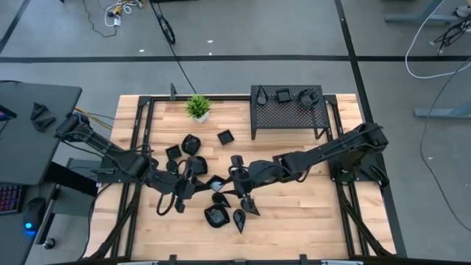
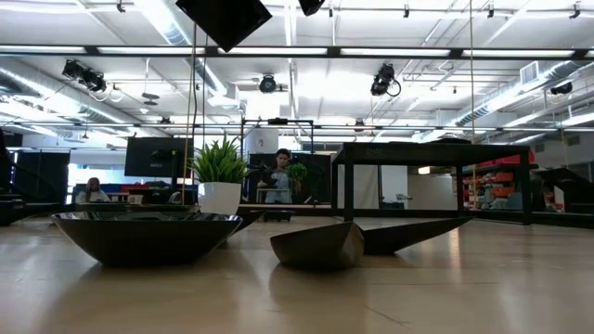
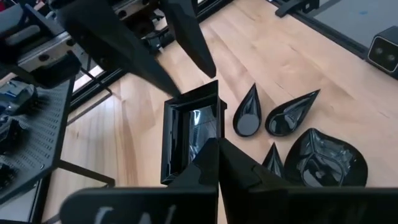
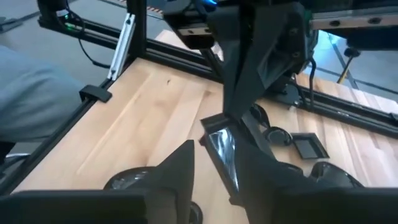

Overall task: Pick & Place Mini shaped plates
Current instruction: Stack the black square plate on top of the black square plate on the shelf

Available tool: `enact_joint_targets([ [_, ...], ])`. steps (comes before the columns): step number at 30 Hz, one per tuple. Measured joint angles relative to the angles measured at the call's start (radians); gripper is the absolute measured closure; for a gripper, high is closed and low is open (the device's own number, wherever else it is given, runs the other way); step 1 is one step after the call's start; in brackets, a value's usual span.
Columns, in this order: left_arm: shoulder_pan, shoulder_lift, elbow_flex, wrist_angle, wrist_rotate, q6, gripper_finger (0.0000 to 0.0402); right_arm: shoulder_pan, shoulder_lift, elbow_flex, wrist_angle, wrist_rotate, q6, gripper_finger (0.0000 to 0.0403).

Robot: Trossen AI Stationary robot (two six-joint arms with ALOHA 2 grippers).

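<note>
A glossy black square mini plate (image 3: 189, 134) hangs on edge above the table's middle (image 1: 215, 182), held between both grippers. My left gripper (image 3: 217, 155) comes from the left and is shut on it (image 1: 197, 174). My right gripper (image 4: 221, 158) reaches in from the right (image 1: 234, 177), its fingers on either side of the plate's far edge. Below them, teardrop plates (image 3: 247, 115) (image 3: 289, 115) and a rounded plate (image 3: 323, 158) lie flat on the wood. The low view shows neither gripper. My left gripper pinches the square plate's rim (image 3: 214, 140) between its two shut fingers, at one edge. The plate stands on edge beyond the fingers, clear of the table. My right gripper has the opposite edge (image 4: 217, 134) between its two fingers (image 3: 180, 90), which come slanting down. How far back the plate reaches I cannot tell.
More black plates lie left of centre (image 1: 190, 143) and a square one (image 1: 225, 136) farther back. A black perforated rack (image 1: 288, 110) at the far right carries several plates (image 1: 282, 94). A small potted plant (image 1: 198, 107) stands at the far edge. Metal frame rails (image 1: 140, 132) line both sides.
</note>
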Motion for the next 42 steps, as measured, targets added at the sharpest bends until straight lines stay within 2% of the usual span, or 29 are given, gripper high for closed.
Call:
enact_joint_targets([
  [7, 0.022, 0.000, 0.000, 0.009, 0.001, 0.002, 0.0400, 0.000, 0.000, 0.000, -0.002, 0.000, -0.038, 0.0332],
  [12, 0.023, 0.000, 0.000, 0.058, 0.001, 0.058, 0.0400, 0.000, 0.000, 0.000, -0.002, 0.001, -0.051, 0.0361],
  [16, 0.023, 0.000, 0.000, 0.083, 0.001, 0.115, 0.0400, 0.001, -0.001, 0.000, -0.003, -0.001, -0.060, 0.0378],
  [24, 0.023, 0.000, 0.000, 0.085, 0.000, 0.121, 0.0397, 0.001, -0.001, 0.000, -0.006, -0.005, -0.063, 0.0399],
  [27, 0.023, 0.000, 0.000, 0.094, -0.004, 0.122, 0.0375, 0.002, -0.001, 0.000, -0.006, -0.004, -0.064, 0.0397],
  [31, 0.023, 0.000, 0.000, 0.180, -0.003, 0.137, 0.0321, 0.001, -0.001, 0.000, -0.032, 0.004, -0.063, 0.0397],
  [35, 0.023, -0.003, 0.000, 0.254, -0.011, 0.192, 0.0273, 0.001, -0.025, -0.001, -0.140, 0.015, -0.057, 0.0397],
  [37, 0.022, -0.015, 0.000, 0.250, -0.059, 0.199, 0.0257, 0.004, -0.063, -0.001, -0.222, 0.052, -0.057, 0.0397],
  [42, 0.023, -0.016, 0.001, 0.170, -0.280, 0.108, 0.0240, -0.013, -0.211, -0.001, -0.517, 0.229, -0.043, 0.0397],
])
